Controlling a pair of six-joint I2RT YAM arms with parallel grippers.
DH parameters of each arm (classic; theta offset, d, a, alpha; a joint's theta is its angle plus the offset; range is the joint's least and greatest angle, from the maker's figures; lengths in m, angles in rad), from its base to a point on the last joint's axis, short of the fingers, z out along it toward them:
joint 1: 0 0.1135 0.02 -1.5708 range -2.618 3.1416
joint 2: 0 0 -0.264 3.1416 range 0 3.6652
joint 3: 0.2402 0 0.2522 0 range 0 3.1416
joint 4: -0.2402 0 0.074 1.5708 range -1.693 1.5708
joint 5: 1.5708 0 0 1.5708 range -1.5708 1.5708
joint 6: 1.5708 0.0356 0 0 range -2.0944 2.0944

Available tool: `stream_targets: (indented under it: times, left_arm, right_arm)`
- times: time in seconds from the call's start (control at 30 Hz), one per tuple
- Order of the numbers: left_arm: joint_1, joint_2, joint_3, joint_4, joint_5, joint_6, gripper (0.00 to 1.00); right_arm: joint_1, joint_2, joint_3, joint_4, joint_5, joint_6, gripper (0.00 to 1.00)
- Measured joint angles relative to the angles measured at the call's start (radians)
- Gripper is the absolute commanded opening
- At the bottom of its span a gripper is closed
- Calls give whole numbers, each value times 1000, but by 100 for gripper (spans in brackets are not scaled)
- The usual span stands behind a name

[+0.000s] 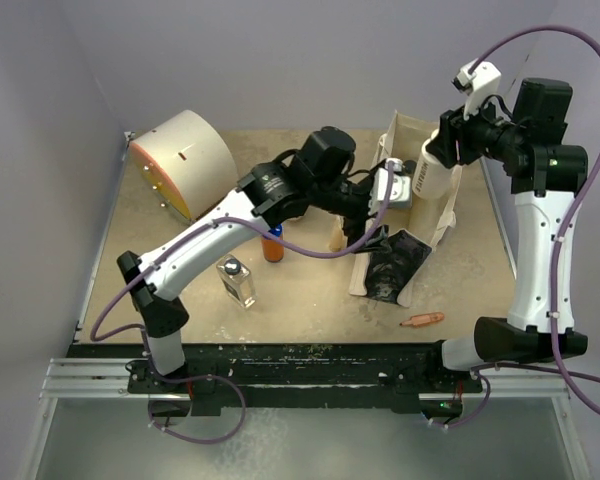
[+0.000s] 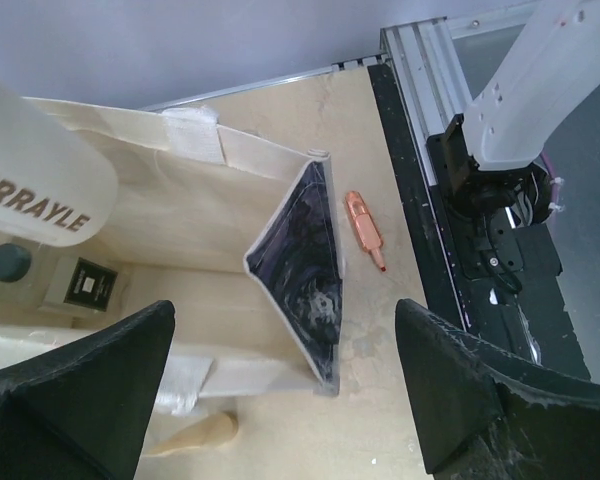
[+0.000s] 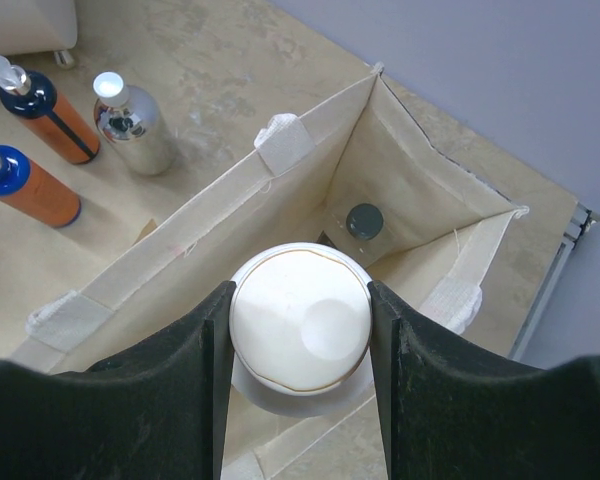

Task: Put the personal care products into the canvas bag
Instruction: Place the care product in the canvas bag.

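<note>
The canvas bag (image 1: pixel 432 215) stands open at the right middle, its dark printed panel (image 1: pixel 392 262) folded out in front. My right gripper (image 1: pixel 443 152) is shut on the cream-white bottle (image 3: pixel 300 318), holding it upright over the bag's mouth (image 3: pixel 395 190). One clear bottle with a black cap (image 3: pixel 364 220) lies inside the bag. My left gripper (image 2: pixel 285 400) is open and empty, above the bag's near edge (image 2: pixel 260 160). On the table stand two orange bottles (image 3: pixel 42 112) (image 3: pixel 25 186), the silver bottle (image 3: pixel 130 125) and a clear squarish bottle (image 1: pixel 237 281).
The large cream drum with an orange face (image 1: pixel 185 160) lies at the back left. A tan wooden cone (image 2: pixel 195 435) lies by the bag's left side. A small orange stick (image 1: pixel 420 320) lies near the front edge, right of the bag's panel. The left arm hides some bottles from above.
</note>
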State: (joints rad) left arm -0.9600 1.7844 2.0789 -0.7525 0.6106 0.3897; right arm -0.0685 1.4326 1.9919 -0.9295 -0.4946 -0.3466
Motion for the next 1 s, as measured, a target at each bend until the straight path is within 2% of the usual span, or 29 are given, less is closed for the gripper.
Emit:
stream_targets:
  times: [0.13, 0.27, 0.6, 0.8, 1.0]
  left_arm:
    - [-31, 80, 41, -12, -25, 4, 89]
    - [-45, 159, 72, -18, -40, -5, 78]
    - [-69, 218, 91, -62, -26, 51, 45]
    - [-76, 211, 49, -64, -12, 116, 16]
    - [-81, 197, -3, -63, -5, 166, 13]
  right_arm:
    - [0, 0, -13, 6, -18, 0, 0]
    - [0, -4, -43, 17, -35, 0, 0]
    - [0, -7, -115, 46, -50, -1, 0]
    - [0, -7, -151, 60, -100, -35, 0]
    - [0, -8, -245, 76, -179, -90, 0]
